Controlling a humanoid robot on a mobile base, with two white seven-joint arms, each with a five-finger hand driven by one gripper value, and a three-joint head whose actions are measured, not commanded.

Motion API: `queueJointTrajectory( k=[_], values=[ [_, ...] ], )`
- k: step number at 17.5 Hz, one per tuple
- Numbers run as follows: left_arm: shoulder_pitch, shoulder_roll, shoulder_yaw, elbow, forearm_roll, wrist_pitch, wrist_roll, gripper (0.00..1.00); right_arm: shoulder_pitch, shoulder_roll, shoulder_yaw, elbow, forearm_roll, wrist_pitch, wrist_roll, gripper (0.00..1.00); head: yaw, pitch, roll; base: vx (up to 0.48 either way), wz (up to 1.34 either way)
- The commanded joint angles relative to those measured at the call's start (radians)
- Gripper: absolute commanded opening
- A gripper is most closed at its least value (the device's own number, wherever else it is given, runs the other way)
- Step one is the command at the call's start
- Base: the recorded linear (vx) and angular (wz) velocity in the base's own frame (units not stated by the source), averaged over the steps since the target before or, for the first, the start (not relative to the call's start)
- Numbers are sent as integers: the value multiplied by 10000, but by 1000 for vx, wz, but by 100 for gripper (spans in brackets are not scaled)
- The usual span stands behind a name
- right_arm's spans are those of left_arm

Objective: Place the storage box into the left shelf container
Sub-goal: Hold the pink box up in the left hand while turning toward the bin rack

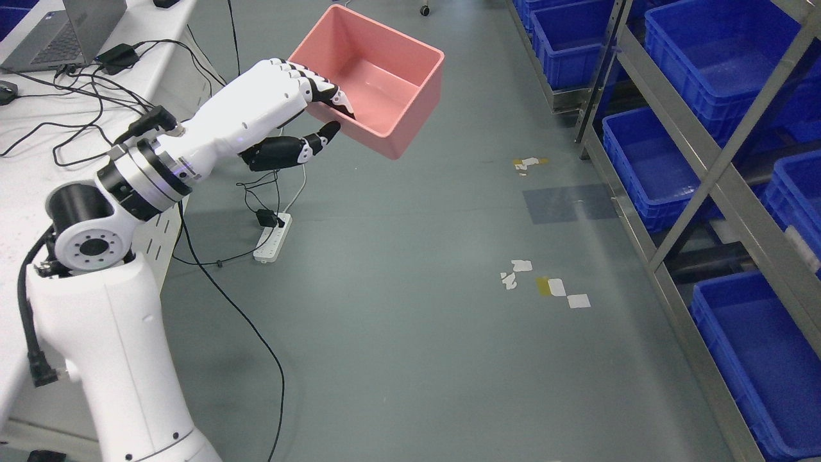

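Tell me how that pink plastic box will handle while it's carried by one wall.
The pink rectangular plastic storage box probably stays stiff: its walls look straight though the left hand pinches only one rim. Empty, it is likely light. Held off-centre and tilted, with glossy walls, it may swing or slip.

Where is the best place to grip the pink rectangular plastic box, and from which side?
Probably on a thin side wall at the open rim of the pink rectangular plastic box, from the left, as the left hand does: fingers inside, thumb outside.

Glossy pink plastic storage box [378, 80], smooth white-shelled left hand [282, 109], shiny blue plastic bins [648, 167], matt grey floor [410, 289]
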Motion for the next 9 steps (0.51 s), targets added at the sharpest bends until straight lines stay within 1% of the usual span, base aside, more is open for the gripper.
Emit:
queueJointTrajectory(
  k=[1,6,9],
  values=[
    [12,166,248,-13,-6,2,3,1,0,-175,0,0,77,2,3432,100,0,0,0,235,6],
    [89,166,263,-13,9,2,3,1,0,-175,0,0,77,2,3447,100,0,2,0,271,-88],
    [120,166,339,2,-82,2,18,1,0,-175,0,0,77,2,3432,100,0,3,0,324,-99]
  ],
)
